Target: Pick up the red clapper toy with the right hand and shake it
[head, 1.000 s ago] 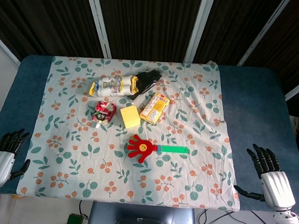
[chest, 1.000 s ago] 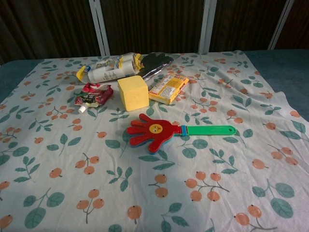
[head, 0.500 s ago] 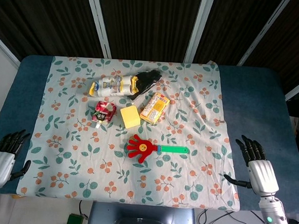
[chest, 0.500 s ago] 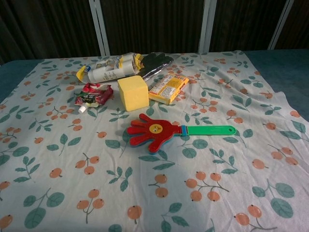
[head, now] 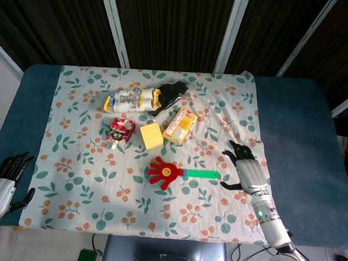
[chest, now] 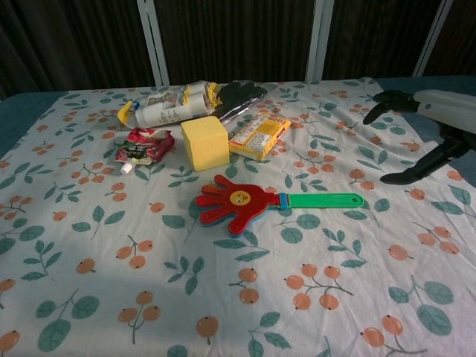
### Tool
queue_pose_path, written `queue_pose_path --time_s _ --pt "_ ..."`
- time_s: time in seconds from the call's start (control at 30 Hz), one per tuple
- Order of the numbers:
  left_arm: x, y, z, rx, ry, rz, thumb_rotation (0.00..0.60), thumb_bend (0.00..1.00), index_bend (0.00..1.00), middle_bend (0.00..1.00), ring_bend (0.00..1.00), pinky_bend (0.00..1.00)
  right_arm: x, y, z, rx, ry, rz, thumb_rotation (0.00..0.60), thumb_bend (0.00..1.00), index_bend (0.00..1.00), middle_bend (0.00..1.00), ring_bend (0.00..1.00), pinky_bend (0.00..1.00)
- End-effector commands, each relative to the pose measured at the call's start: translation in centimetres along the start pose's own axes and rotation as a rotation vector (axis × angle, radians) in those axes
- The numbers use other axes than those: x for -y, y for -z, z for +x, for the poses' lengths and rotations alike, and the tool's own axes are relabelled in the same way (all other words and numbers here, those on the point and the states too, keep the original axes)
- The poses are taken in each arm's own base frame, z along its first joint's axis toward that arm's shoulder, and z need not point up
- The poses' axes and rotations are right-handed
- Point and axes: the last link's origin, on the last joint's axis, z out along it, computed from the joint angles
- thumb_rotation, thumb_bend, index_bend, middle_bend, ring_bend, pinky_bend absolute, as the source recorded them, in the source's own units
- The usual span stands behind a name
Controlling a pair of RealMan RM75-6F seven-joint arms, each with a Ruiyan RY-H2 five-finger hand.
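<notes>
The red clapper toy point(head: 166, 173) point(chest: 236, 201), a red hand shape on a green handle point(head: 202, 175) point(chest: 321, 200), lies flat on the floral cloth near the middle. My right hand point(head: 245, 166) point(chest: 428, 123) hovers open just right of the handle's end, fingers spread, holding nothing and apart from the toy. My left hand point(head: 2, 181) rests open at the table's near left corner, off the cloth; the chest view does not show it.
Behind the clapper stand a yellow cube point(head: 152, 135), an orange snack box point(head: 180, 125), a red pouch point(head: 121, 130), a white-and-yellow tube point(head: 130, 99) and a black bag point(head: 171, 93). The floral cloth point(head: 76, 178) covers the blue table point(head: 298, 126).
My right hand has moved from the table's near right edge leftward and forward over the cloth, ending beside the green handle. The left hand and the objects have stayed put.
</notes>
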Motion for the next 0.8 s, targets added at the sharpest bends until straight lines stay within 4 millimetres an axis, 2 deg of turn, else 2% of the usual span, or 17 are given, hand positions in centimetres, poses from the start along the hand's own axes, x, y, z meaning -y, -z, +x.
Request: queue_pose_path --time_s 0.03,0.33,0.8 --pt "0.0 0.0 0.0 0.001 0.002 -0.002 0.6 0.41 0.0 0.0 0.0 0.09 1.5 -1.6 -1.2 0.046 -0.006 -0.002 0.549 0.29 0.38 0.0 0.0 0.0" --pt "-0.1 -0.1 -0.1 0.01 0.001 -0.005 0.6 0.41 0.0 0.0 0.0 0.09 3.4 -4.0 -3.5 0.091 -0.02 -0.002 0.595 0.33 0.48 0.0 0.0 0.0" --pt "0.0 0.0 0.0 0.009 0.004 -0.005 0.6 0.41 0.0 0.0 0.0 0.09 5.4 -5.5 -6.2 0.146 -0.022 0.007 0.599 0.33 0.51 0.0 0.0 0.0"
